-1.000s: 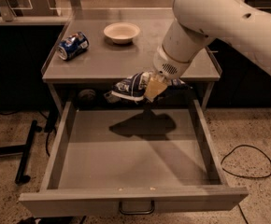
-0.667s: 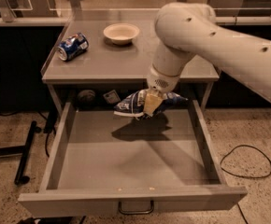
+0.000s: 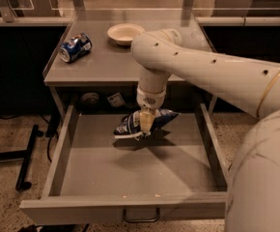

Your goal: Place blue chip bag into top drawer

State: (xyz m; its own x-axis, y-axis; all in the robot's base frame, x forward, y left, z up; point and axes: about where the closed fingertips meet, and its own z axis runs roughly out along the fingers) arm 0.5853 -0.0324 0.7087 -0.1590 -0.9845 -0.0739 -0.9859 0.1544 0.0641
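The blue chip bag is a crumpled dark blue foil bag with white print. My gripper is shut on it, coming down from above, and holds it low inside the open top drawer, over the rear middle of the flat grey bottom. The bag casts a shadow just under it; I cannot tell if it touches the bottom. The drawer is pulled fully out, with its loop handle on the front.
On the table top lie a blue soda can on its side and a white bowl. Small objects sit in the shadow behind the drawer. My arm reaches in from the right. A black stand leg lies on the floor at left.
The gripper has moved left and down with the bag, from the drawer's rear edge to low over the drawer bottom.
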